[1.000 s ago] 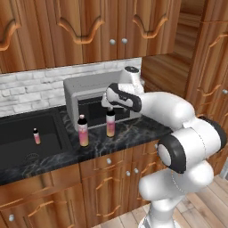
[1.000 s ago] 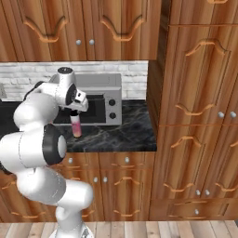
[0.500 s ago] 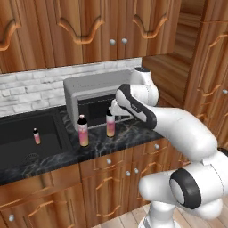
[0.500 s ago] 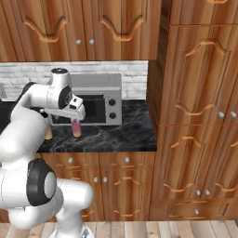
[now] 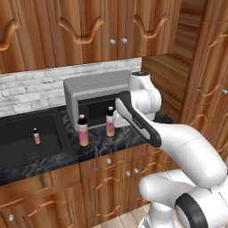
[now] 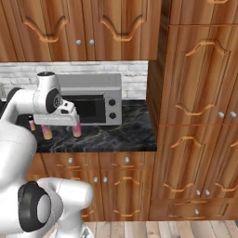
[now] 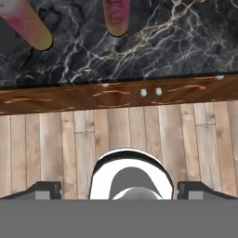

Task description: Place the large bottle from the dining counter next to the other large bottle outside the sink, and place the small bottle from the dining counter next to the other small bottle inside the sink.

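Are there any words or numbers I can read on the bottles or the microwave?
None can be read.
Two large bottles on the counter: pink and yellow bodies, no label or lettering visible.
Small bottle in the sink: too small to show any writing.
Microwave: two round knobs on its panel, no numbers or brand readable.
Cabinet doors: only knobs and carved curves, no signs.

Pink-and-yellow bottles [image 5: 83,132] on black, white-veined marble counter [image 5: 102,143].
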